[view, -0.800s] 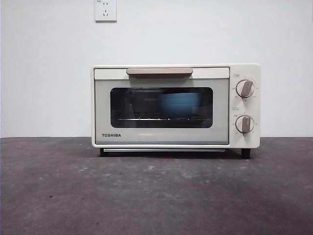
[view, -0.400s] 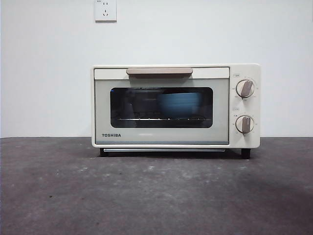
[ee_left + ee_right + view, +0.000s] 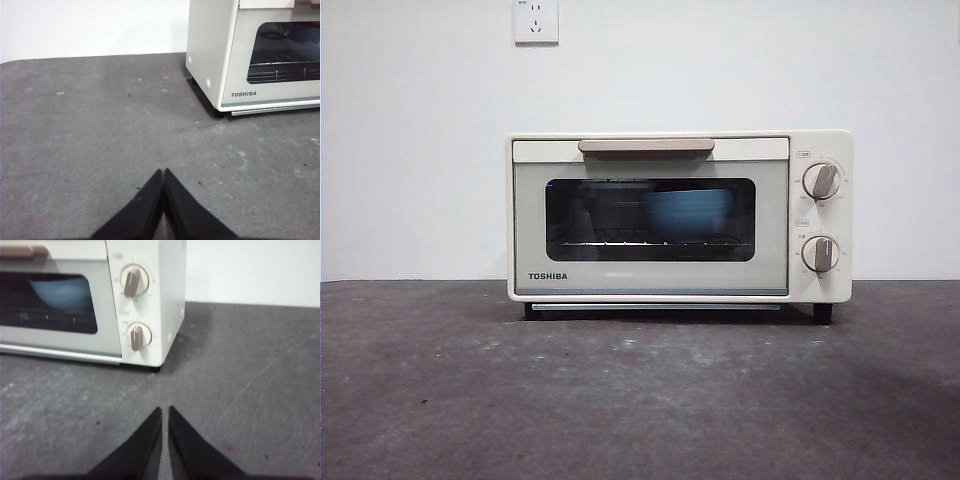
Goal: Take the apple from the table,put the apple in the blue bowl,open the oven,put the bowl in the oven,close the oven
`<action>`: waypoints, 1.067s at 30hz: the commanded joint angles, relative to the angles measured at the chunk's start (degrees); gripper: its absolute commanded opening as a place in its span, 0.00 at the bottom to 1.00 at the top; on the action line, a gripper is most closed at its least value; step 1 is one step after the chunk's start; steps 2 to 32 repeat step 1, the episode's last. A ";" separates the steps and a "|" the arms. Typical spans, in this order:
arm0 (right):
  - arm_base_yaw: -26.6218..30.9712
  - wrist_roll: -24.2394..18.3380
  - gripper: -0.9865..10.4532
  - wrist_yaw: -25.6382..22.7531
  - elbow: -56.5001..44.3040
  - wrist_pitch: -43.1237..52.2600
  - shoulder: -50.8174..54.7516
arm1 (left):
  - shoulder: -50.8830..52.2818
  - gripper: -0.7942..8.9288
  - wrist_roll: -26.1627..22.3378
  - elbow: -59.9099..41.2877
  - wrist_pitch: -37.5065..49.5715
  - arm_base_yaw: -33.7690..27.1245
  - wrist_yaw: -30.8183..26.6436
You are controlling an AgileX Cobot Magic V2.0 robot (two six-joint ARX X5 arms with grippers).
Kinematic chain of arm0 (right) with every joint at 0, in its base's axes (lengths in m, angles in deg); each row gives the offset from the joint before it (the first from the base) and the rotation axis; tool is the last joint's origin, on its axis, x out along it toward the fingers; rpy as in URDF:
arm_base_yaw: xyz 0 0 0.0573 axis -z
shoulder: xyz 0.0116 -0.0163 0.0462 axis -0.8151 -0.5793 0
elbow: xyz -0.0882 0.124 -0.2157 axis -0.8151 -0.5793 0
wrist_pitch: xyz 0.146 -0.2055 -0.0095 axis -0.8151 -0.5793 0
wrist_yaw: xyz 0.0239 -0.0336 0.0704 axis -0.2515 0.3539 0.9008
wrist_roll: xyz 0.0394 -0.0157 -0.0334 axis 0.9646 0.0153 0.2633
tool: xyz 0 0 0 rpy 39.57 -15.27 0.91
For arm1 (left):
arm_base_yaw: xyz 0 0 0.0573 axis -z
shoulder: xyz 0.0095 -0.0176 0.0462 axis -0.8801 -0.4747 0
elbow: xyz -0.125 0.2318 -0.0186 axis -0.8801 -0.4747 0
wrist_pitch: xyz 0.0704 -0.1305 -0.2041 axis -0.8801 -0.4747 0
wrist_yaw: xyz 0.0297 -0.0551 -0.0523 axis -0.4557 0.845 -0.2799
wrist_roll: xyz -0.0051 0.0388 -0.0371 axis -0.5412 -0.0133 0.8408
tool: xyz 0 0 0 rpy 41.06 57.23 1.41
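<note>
Cream-white Toshiba toaster oven (image 3: pixel 680 217) with dark glass door is sitting shut at the far middle of the dark grey speckled table (image 3: pixel 620 400). Beige bar handle (image 3: pixel 646 146) is lying flush along the top of the door. Matte blue bowl (image 3: pixel 687 214) is showing through the glass, sitting on the wire rack (image 3: pixel 620 241), right of centre inside. Apple is not visible from any view; judging it is inside the bowl, hidden by the rim.

Step in hand reads as finishing: door looks fully closed, so nothing more to push. Doing it well now means keeping both arms clear of the handle and the two round knobs (image 3: pixel 820 181).

Left gripper (image 3: pixel 163 175) is hovering over bare table, near-left of the oven, jaws clenched together, holding nothing. Right gripper (image 3: pixel 165 412) is hovering near-right of the oven, jaws almost touching with a thin gap, holding nothing.

White wall socket (image 3: pixel 535 20) is on the wall behind, above the oven's left end. Nothing is standing in the way.
</note>
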 commanded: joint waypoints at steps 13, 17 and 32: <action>0.11 -0.35 0.09 -0.31 -0.28 -0.20 0.15 | 0.04 0.09 0.11 -1.36 0.44 -0.04 0.00; 0.11 -0.35 0.09 -0.31 -0.28 -0.20 0.15 | 0.04 0.09 0.11 -1.36 0.44 -0.04 0.00; 0.11 -0.35 0.09 -0.31 -0.28 -0.20 0.15 | 0.04 0.09 0.11 -1.36 0.44 -0.04 0.00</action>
